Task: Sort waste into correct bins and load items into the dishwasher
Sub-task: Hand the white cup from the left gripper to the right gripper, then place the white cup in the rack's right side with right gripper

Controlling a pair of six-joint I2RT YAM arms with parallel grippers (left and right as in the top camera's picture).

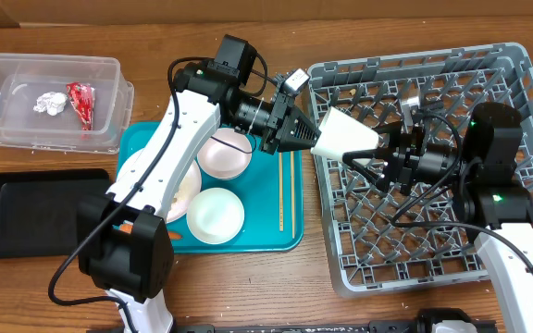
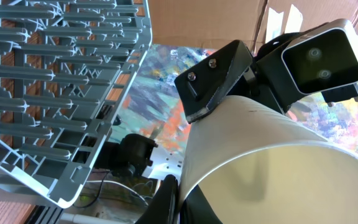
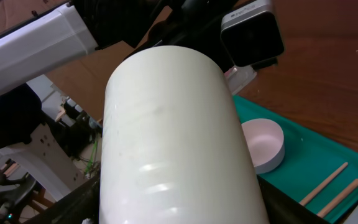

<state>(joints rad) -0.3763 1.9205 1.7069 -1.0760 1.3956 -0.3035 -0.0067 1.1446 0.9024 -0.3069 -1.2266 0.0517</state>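
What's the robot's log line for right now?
state: both arms at white cup | left gripper: holding it | right gripper: around it, grip unclear | where: over dishwasher rack edge

Bench layout: rack on the right, serving tray in the middle, 2 containers on the left.

The dish rack (image 1: 340, 268) fills the right side of the bench (image 1: 248, 289). Just beside it on the left lies the serving tray (image 1: 146, 139). On that tray, 1 bowl (image 1: 224, 154) sits toward the rear and a second bowl (image 1: 215, 215) sits in front of it. A plate (image 1: 181, 199) lies to their left, partly under the left arm, and 2 chopsticks (image 1: 285, 190) lie along the right side. At the rear left, a tub (image 1: 109, 69) holds a crumpled paper (image 1: 49, 102) with a wrapper (image 1: 82, 100) to its right. In front of the tub, left of the serving tray, lies a flat tray (image 1: 35, 208). A cup (image 1: 345, 137) hangs over the rack's left rim, between the left end effector (image 1: 311, 137) and the right end effector (image 1: 378, 155).
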